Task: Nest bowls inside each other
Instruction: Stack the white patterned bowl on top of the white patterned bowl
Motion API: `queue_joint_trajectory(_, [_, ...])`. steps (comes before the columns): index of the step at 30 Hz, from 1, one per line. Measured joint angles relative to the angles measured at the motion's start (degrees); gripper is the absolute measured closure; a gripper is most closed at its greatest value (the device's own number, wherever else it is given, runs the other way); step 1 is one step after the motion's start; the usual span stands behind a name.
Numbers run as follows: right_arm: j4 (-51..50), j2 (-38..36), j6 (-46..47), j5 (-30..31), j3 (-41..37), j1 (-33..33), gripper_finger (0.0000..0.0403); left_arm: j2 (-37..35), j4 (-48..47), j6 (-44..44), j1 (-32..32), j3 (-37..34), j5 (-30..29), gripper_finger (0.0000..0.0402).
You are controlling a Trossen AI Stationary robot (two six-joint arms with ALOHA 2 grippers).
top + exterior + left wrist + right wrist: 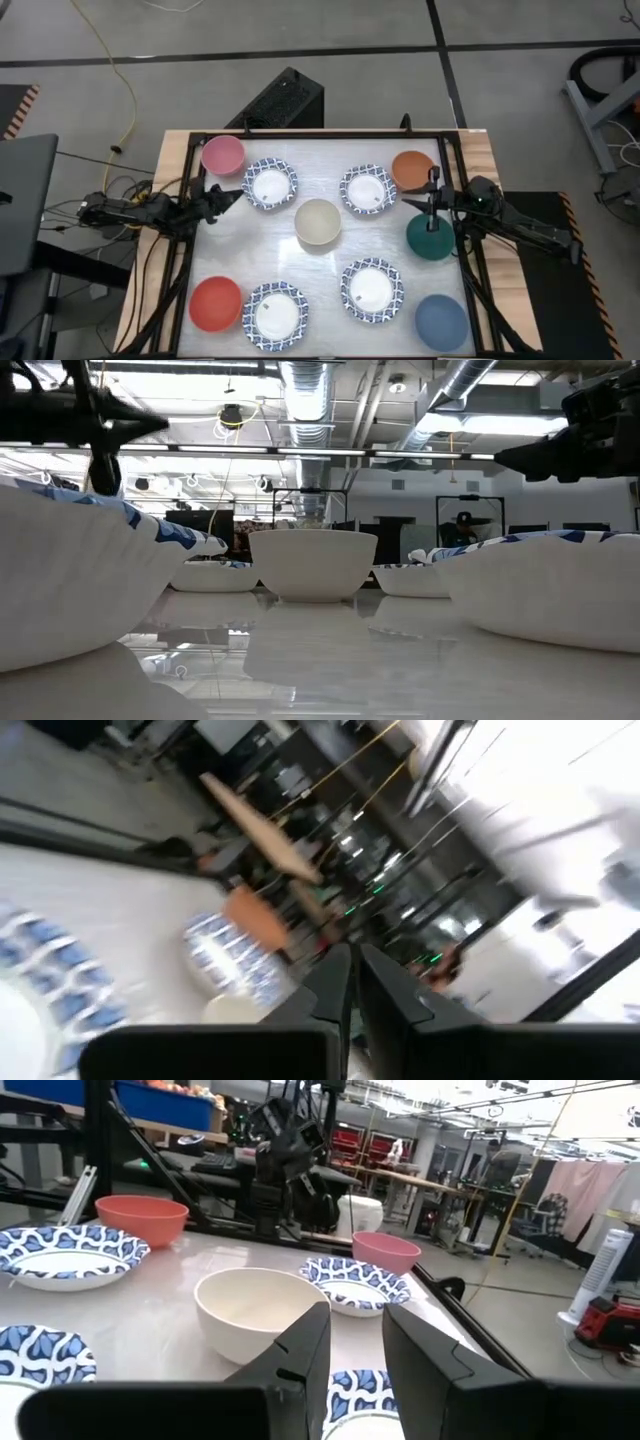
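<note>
Two dark jointed arms, blk cables, flat-fingered left pincer (350,982), right pincer (355,1342)

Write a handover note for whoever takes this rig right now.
Left tool: shut, empty, above the table's left edge by the pink bowl.
Right tool: part open, empty, above the teal bowl, beside the orange bowl.
Cream bowl sits mid-table; red bowl and blue bowl at the near corners. Four patterned bowls.
Done: nothing; all ten bowls sit apart.
Left: all the nesting.
</note>
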Motion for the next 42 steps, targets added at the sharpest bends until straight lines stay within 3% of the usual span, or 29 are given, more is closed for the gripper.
queue_joint_trajectory(5, [0.3,0.0,1.0,-0.1,0.0,1.1,0.0287,0.0,3.9,0.0,0.0,3.4,0.7,0.0362])
queue_joint_trajectory(12, [8.2,0.0,13.8,0.0,0.0,2.1,0.0287,3.5,5.7,1.4,0.0,10.8,1.4,0.0335])
queue_joint_trajectory(18, [33.4,0.0,22.2,0.7,0.0,2.1,0.0287,10.6,9.0,1.7,0.0,16.5,-0.8,0.0334])
queue_joint_trajectory(23, [58.2,0.0,26.5,0.7,0.1,2.3,0.0287,17.2,12.2,6.9,0.0,21.3,-1.1,0.0335])
queue_joint_trajectory(27, [69.8,0.0,28.9,0.3,0.1,2.2,0.0287,20.9,12.2,10.1,0.0,24.7,-1.2,0.0335])
queue_joint_trajectory(36, [71.6,0.0,30.1,0.3,0.1,2.2,0.0287,25.9,12.2,6.8,0.0,29.0,-13.8,0.0334])
queue_joint_trajectory(42, [72.2,0.0,35.8,4.7,0.2,2.2,0.0287,26.9,12.4,11.4,0.6,29.1,-13.6,0.0334])
